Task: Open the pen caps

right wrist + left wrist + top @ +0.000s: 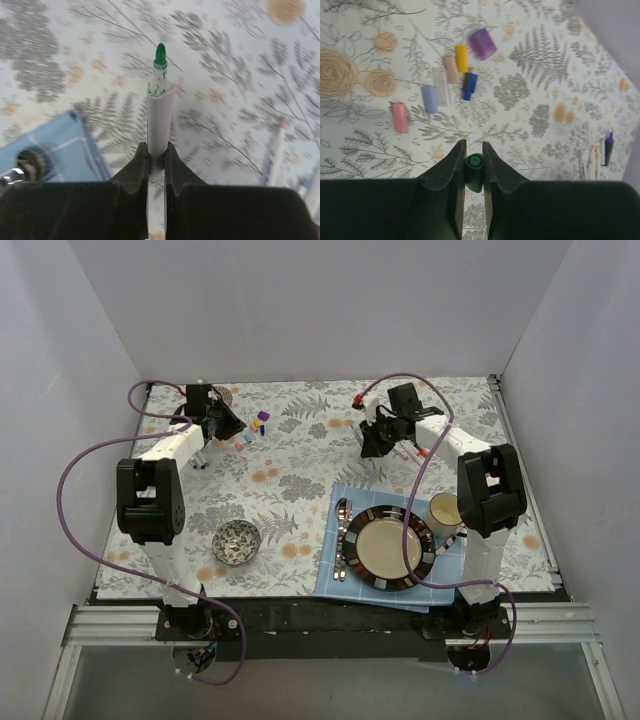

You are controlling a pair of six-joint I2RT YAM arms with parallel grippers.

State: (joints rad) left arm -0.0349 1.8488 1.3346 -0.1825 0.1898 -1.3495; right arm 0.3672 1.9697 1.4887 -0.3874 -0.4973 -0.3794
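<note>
1. Green cap (473,172) is sitting pinched in the left gripper (473,151), jaws pressed onto its sides. It is hanging over the floral tablecloth (545,75), near the loose caps (451,70) in the far-left part of the table.
2. Right gripper (156,150) is clamping the green pen (160,112) low on its barrel, with the bare tip pointing away.
3. Risk: the cap is looking like small, smooth, round plastic, so it could be squirting out of the pinch and rolling.
4. Risk: releasing over the cluster could be knocking the yellow cap (462,58) or blue cap (469,86). All are short cylinders, likely rolling easily on flat cloth.
5. Risk: the pen is a long, slick white tube gripped at one end. A bump could be pivoting it, and the felt tip could be marking the cloth.
6. Other pens (592,160) are lying well apart from the caps. They are showing too small to tell which are capped.
</note>
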